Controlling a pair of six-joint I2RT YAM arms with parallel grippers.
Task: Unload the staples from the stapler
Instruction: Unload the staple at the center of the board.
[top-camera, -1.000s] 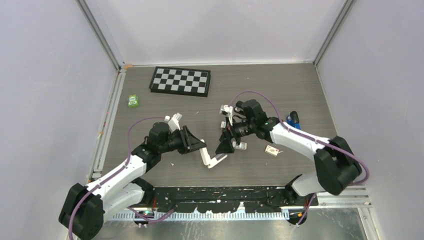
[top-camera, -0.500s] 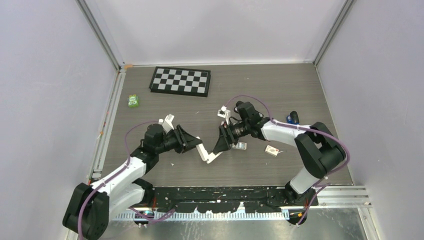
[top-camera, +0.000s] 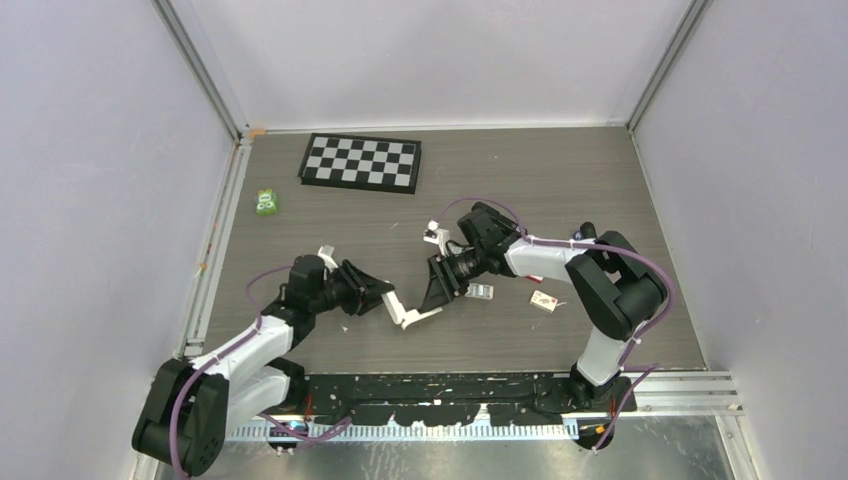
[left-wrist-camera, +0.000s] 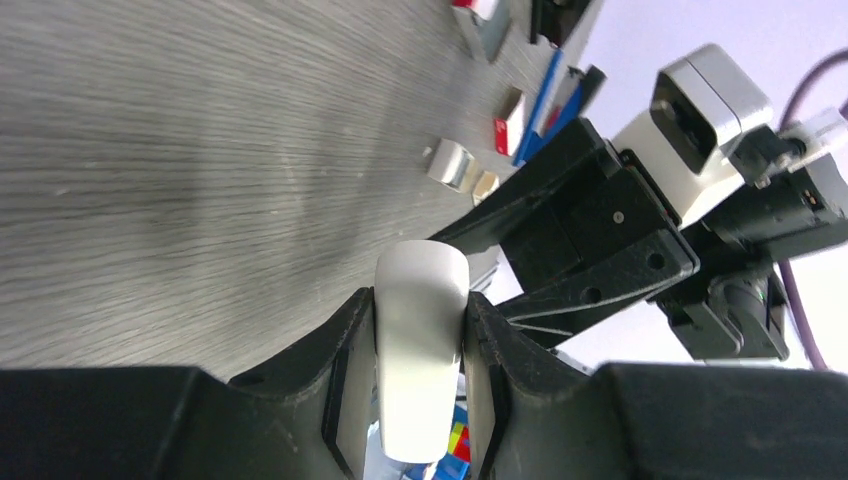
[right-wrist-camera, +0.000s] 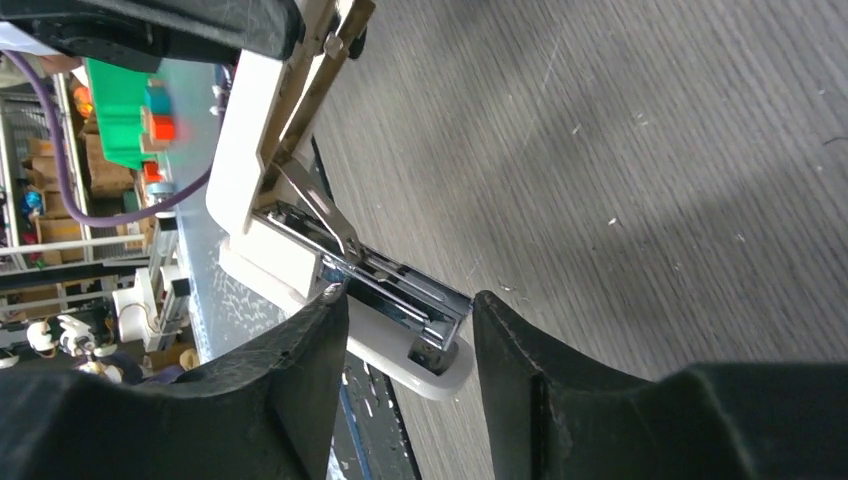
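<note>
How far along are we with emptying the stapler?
Done: the stapler is hinged open, its white lid clamped in the left gripper. In hand: the right gripper straddles the metal magazine, jaws not yet tight. Left: emptying that magazine.

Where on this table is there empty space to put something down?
Bare wood runs from the checkerboard to the far right corner, and along the strip between the stapler and the near edge. The middle is crowded: the left gripper and right gripper meet at the stapler, with a small box and a packet just right of them.
</note>
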